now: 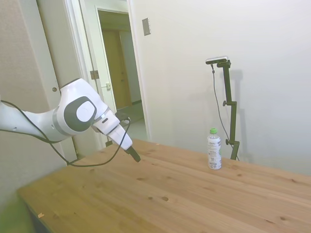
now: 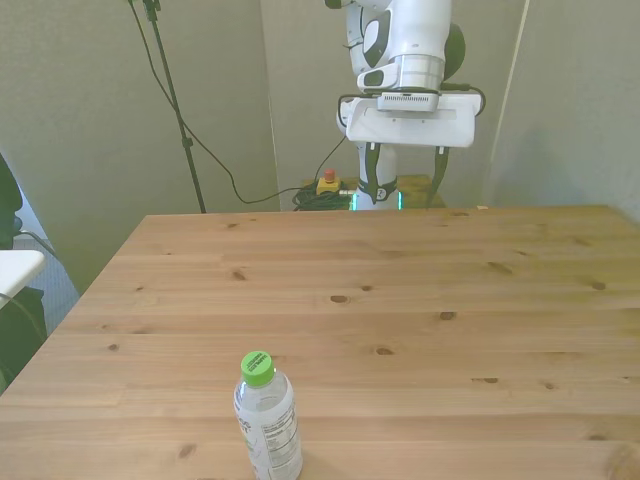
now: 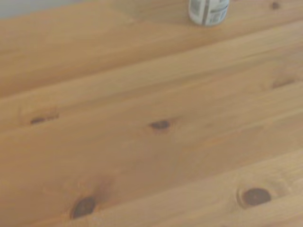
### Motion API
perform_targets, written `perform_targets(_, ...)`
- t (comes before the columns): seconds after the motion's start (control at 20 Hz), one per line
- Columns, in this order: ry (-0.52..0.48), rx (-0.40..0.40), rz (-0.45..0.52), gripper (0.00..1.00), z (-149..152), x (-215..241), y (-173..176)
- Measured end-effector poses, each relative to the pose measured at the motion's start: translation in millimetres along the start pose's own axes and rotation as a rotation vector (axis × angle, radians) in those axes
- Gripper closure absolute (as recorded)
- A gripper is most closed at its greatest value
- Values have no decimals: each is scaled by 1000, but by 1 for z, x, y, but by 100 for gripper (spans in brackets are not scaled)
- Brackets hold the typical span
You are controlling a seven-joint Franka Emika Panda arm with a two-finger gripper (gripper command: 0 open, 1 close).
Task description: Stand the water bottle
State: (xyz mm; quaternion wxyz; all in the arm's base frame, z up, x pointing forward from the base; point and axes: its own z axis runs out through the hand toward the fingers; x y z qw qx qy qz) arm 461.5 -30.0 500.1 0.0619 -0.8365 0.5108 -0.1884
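Observation:
The water bottle (image 1: 214,149), clear with a green cap and a white printed label, stands upright on the wooden table (image 1: 160,199). In the front view the water bottle (image 2: 268,420) is near the table's front edge, left of the middle. Only the bottle's lower part (image 3: 208,11) shows in the wrist view. My gripper (image 2: 404,185) hangs above the table top, well away from the bottle, open with nothing between its fingers. From the side, the gripper (image 1: 134,155) points down at a slant well in over the table top.
Behind the table (image 2: 420,300) a doorway (image 1: 119,68) opens in the wall. On the floor by the robot's base lie cables and a small yellow box with a red button (image 2: 328,183).

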Motion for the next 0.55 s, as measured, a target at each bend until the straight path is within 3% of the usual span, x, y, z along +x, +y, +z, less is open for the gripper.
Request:
perform_targets(0.2, -143, -68, -123, 0, -10, -1, 11)
perform_targets(0.3, -193, -64, -149, 0, -16, -4, 13)
perform_targets(0.55, -221, -87, -160, 0, -16, -5, 17)
